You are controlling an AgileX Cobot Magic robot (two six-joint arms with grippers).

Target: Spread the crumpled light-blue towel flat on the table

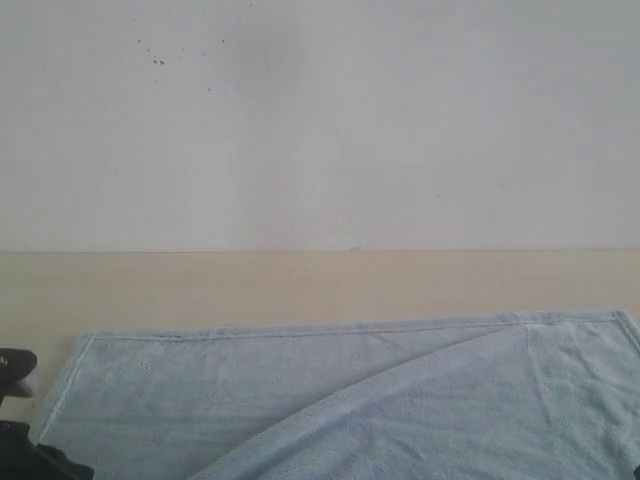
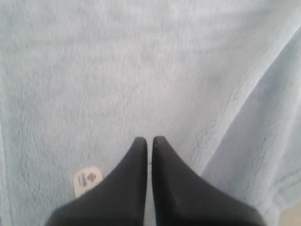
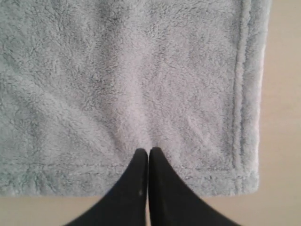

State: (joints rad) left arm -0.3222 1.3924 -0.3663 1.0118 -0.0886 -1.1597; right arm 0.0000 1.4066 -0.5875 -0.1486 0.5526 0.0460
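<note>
The right gripper [image 3: 149,151] is seen closed, its tips over the towel [image 3: 122,84] just inside a hemmed corner; bare table [image 3: 282,117] is seen beside it.

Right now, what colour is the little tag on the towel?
White, with small dark marks; the tag on the towel shows best in the left wrist view.

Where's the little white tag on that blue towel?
In the left wrist view, the white tag lies on the towel, right beside the shut left gripper.
</note>
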